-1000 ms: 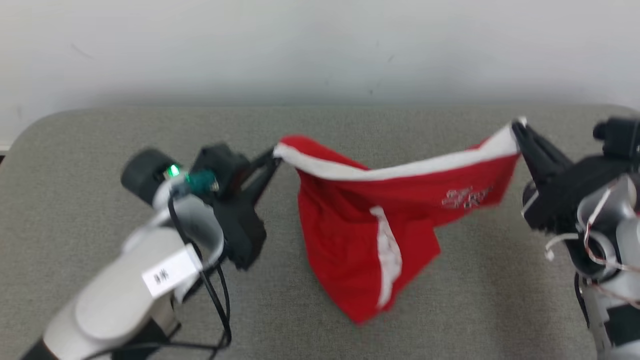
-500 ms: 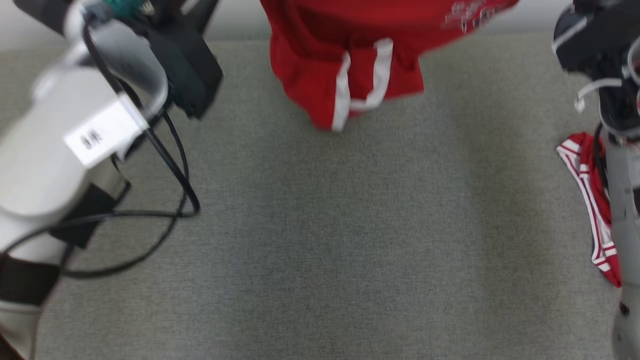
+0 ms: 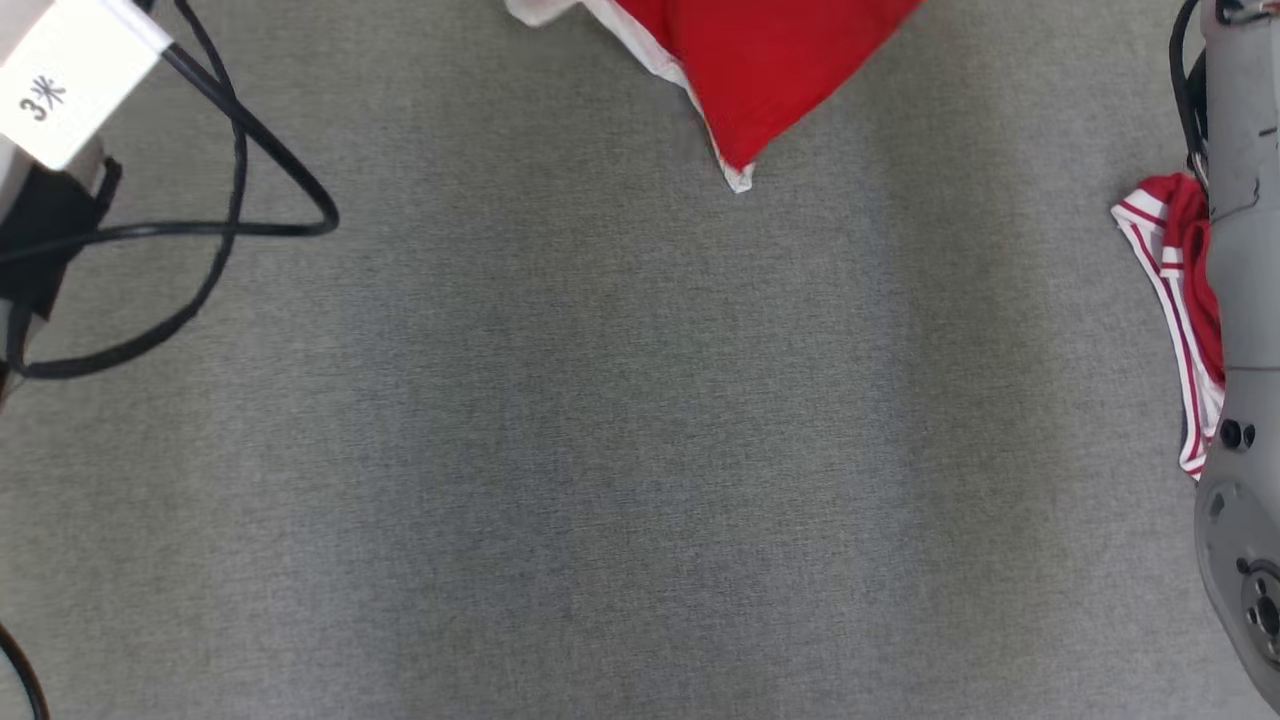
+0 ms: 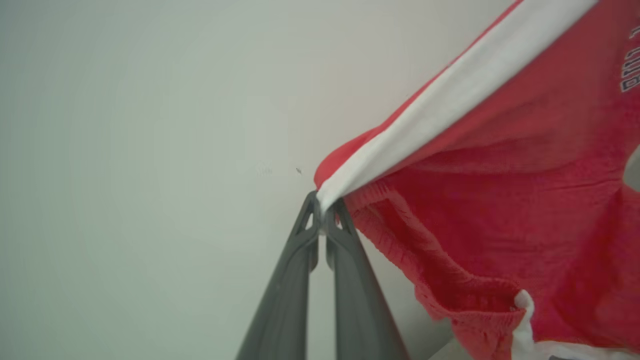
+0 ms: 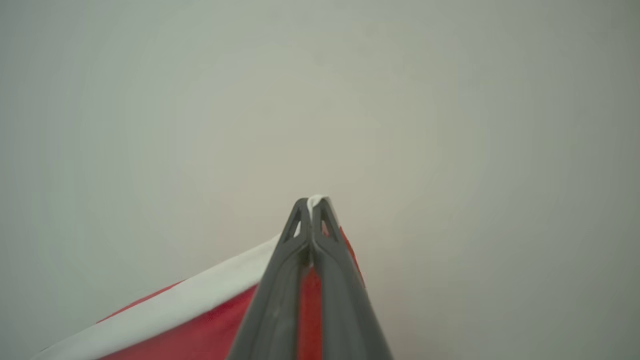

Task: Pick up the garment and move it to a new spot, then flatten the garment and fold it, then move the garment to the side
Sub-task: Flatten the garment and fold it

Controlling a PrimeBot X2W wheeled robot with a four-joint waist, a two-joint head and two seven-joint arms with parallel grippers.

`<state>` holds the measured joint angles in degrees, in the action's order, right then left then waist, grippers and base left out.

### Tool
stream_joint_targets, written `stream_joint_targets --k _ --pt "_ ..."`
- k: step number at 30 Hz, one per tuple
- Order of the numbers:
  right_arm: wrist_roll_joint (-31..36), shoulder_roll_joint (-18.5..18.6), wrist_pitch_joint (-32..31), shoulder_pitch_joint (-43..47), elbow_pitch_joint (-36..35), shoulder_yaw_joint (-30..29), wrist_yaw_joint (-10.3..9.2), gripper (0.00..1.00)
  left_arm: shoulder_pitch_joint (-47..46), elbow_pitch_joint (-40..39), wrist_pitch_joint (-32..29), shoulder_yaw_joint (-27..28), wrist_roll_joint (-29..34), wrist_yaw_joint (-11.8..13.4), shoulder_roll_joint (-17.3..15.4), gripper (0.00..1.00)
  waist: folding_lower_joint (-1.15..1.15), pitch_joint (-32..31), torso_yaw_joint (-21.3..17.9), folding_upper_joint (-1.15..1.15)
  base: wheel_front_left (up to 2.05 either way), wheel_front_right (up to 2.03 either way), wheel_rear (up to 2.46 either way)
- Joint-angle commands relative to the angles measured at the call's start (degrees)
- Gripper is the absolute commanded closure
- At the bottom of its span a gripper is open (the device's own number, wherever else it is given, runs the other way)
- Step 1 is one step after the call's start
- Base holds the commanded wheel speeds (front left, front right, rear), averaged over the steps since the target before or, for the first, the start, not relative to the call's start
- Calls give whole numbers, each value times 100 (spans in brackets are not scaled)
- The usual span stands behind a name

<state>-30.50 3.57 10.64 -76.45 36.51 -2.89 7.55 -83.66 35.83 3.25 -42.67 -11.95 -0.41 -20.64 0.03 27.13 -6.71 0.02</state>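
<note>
The garment (image 3: 760,70) is a pair of red shorts with white trim, hanging in the air; its lowest corner dangles over the grey table (image 3: 600,450) at the top of the head view. In the left wrist view my left gripper (image 4: 324,210) is shut on one end of the white side stripe, and the red cloth (image 4: 500,200) hangs off to the right of it. In the right wrist view my right gripper (image 5: 311,205) is shut on the other end of the stripe, with the cloth (image 5: 200,320) trailing down to the left. Both grippers point toward a plain pale wall.
A second red garment with white stripes (image 3: 1175,300) lies at the table's right side, partly behind my right arm (image 3: 1240,300). My left arm with a white label (image 3: 70,85) and looping black cables (image 3: 230,190) sits at the upper left.
The head camera has tilted down, so the table fills the view and both grippers have left it. The garment hangs higher, with just its bottom corner in the picture.
</note>
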Motion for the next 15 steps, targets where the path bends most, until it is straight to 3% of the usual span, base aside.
stream_joint_targets --k 1,6,11,15 --pt "-22 25 133 -76 38 -6 -14 100 -70 72 158 30 95 116 -39 100 -3 57 -71 -2 0 0 0" --pt "-135 104 418 108 13 165 -14 100 4 286 814 -9 313 575 14 100 -3 -28 -67 -2 0 0 0" --pt "-294 359 408 653 3 666 -14 100 557 501 1007 -196 123 376 194 100 -3 -171 52 -2 0 0 0" --pt "-580 790 4 1227 -178 1061 -14 100 1020 518 1058 -240 -99 250 308 100 -3 -387 186 -2 0 0 0"
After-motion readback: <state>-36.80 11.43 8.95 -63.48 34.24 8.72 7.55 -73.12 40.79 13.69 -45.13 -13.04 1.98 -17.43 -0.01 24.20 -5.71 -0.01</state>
